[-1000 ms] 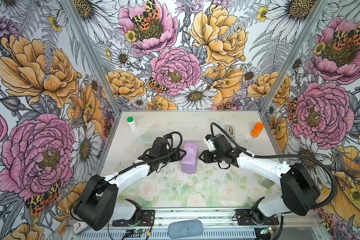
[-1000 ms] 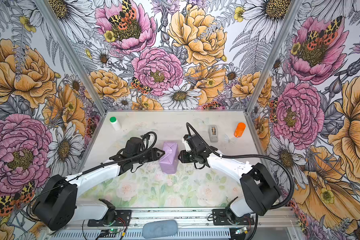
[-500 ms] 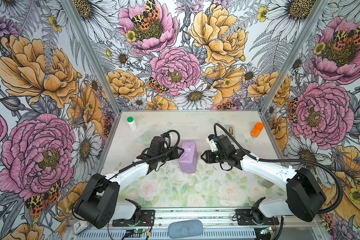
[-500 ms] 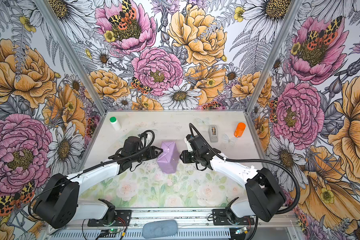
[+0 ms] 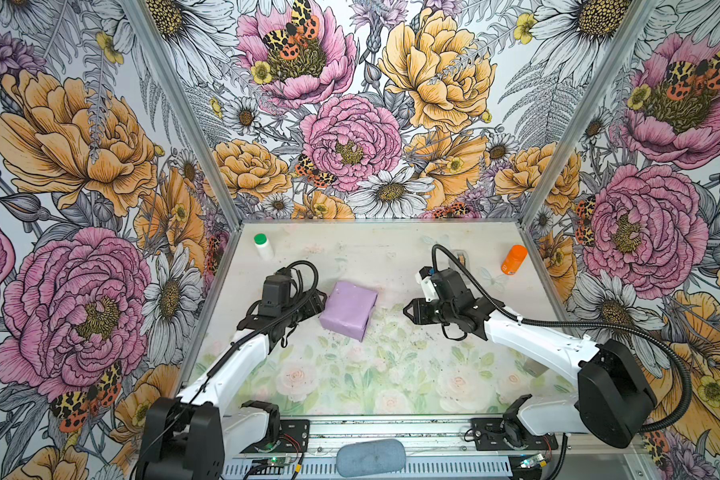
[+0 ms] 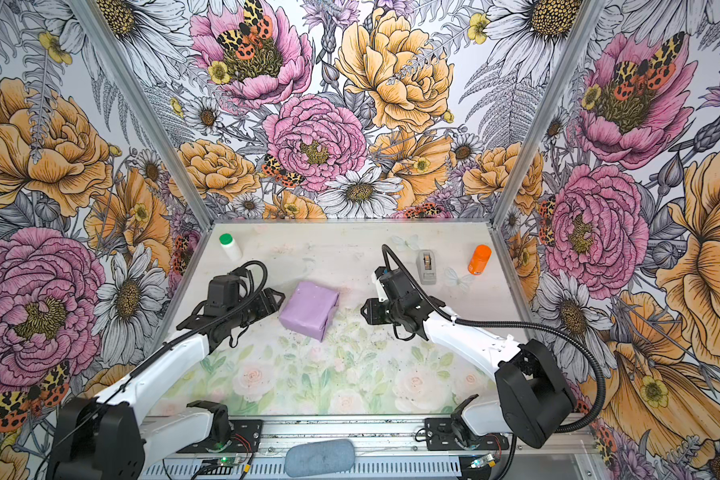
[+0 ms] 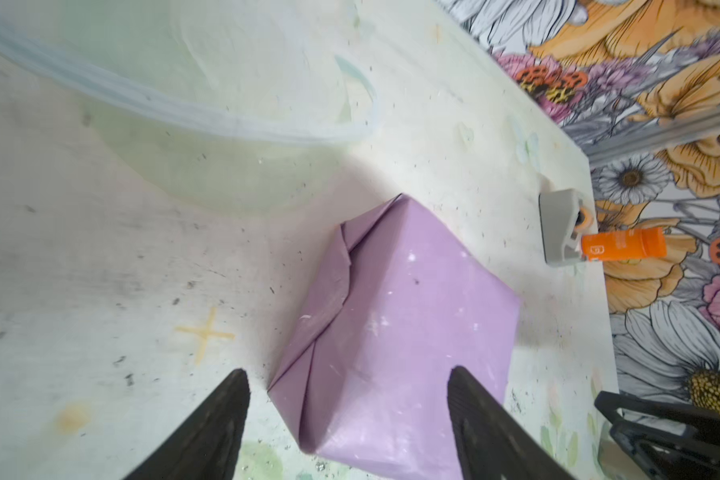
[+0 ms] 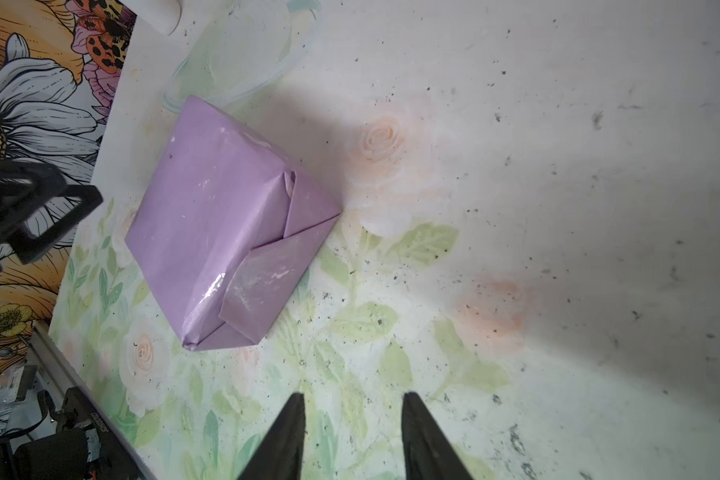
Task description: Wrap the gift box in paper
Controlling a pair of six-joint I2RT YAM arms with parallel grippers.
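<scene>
**Parcel between two empty grippers**

Paper (image 5: 347,308) in lilac covers the gift box (image 8: 208,216) on every side that shows, so none of the box's own surface is visible. The parcel lies flat near the middle of the floral table (image 5: 350,257), turned at a slant to the table's edges. Folded triangular flaps close its two ends, as both wrist views show.

The left gripper (image 7: 348,374) sits just beside the parcel's left end. Its jaws stand wide apart, with one corner of the parcel between them. They clamp nothing, though whether a finger (image 7: 470,415) touches the paper cannot be told.

The right gripper (image 8: 352,399) hangs over bare table to the right of the parcel and clear of it. Its jaws are partly open, with nothing between them.

A grey tape dispenser (image 6: 427,266) and an orange bottle (image 6: 479,259) stand near the far right corner. A white bottle with a green cap (image 5: 262,246) stands at the far left.
</scene>
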